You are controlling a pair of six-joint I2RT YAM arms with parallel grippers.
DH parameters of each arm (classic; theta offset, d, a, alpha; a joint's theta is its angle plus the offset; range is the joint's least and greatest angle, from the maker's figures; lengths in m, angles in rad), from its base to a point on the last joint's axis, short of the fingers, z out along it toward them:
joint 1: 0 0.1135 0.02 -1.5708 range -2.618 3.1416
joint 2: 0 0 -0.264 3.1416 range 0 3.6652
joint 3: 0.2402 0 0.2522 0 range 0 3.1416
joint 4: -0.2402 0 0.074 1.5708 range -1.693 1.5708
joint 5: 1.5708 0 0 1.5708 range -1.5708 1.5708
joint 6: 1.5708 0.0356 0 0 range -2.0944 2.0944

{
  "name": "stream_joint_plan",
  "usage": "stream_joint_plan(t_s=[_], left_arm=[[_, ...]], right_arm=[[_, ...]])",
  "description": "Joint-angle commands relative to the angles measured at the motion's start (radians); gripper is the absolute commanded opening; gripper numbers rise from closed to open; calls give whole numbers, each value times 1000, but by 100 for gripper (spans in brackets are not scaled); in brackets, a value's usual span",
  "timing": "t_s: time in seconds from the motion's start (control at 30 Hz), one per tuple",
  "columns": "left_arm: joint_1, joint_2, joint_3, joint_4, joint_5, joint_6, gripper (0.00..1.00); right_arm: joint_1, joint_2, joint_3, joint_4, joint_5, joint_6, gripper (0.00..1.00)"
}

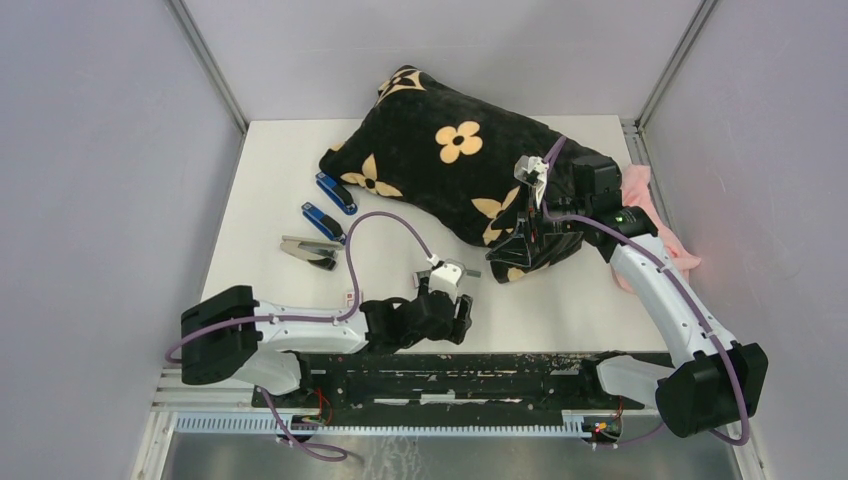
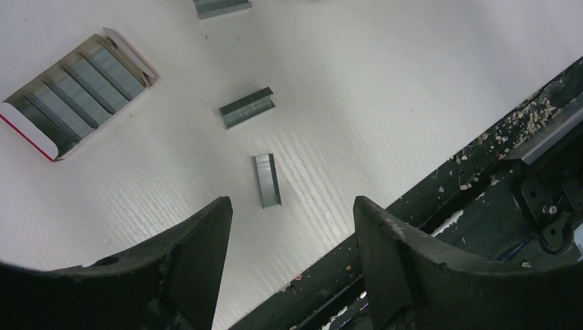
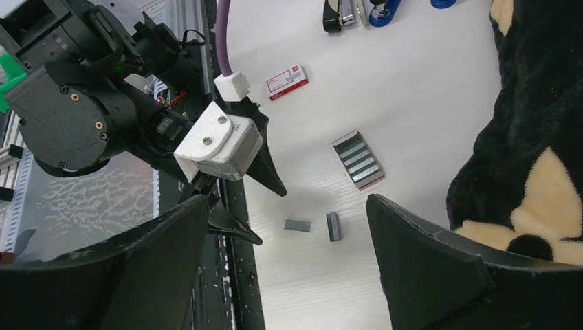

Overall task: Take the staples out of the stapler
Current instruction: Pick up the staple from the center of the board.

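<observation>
Staples (image 2: pixel 267 180): loose silvery strips lying flat on the white table (image 2: pixel 412 82), near an open box (image 2: pixel 75 93) holding more strips.
Left gripper (image 2: pixel 292 213): fingers apart, nothing between them, above the strips.
Right gripper (image 3: pixel 289 203): fingers wide apart, empty, by the flowered black pillow (image 1: pixel 450 170).
Blue staplers (image 1: pixel 336 193) and grey stapler (image 1: pixel 310 252): well apart from the strips.
Small red-and-white box (image 3: pixel 287 80): print too small to read.

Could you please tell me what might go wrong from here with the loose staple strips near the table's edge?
The left gripper, jaws open, hangs over a staple strip lying close to the near edge of the table; a nudge could push it off. The strip is thin and flat, so a grip may slip or snap it. The open staple box nearby could be knocked.
</observation>
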Motion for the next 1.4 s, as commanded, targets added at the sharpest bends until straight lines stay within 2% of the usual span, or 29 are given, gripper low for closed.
stream_joint_plan(t_s=[0.0, 0.23, 0.37, 0.47, 0.63, 1.03, 1.23, 1.37], left_arm=[[-2, -50, -50, 134, 27, 69, 74], [32, -48, -41, 118, 67, 70, 74], [32, -11, 71, -89, -1, 51, 73], [32, -5, 109, -160, -28, 49, 73], [32, -3, 108, -140, -16, 52, 72], [32, 114, 137, -134, -2, 57, 67], [32, 167, 163, -142, 20, 63, 58], [32, 195, 189, -149, 37, 65, 57]], right_arm=[[-3, -9, 40, 12, -5, -9, 91], [-3, -6, 43, 7, -6, -9, 91], [-3, -3, 47, 2, -7, -9, 91], [-3, -3, 51, -5, -6, -9, 91], [-5, -10, 53, -7, 6, -11, 91], [-16, -9, 51, -3, 4, -5, 91], [-17, -6, 52, -6, 3, -5, 91], [-18, -3, 52, -8, 1, -5, 91]])
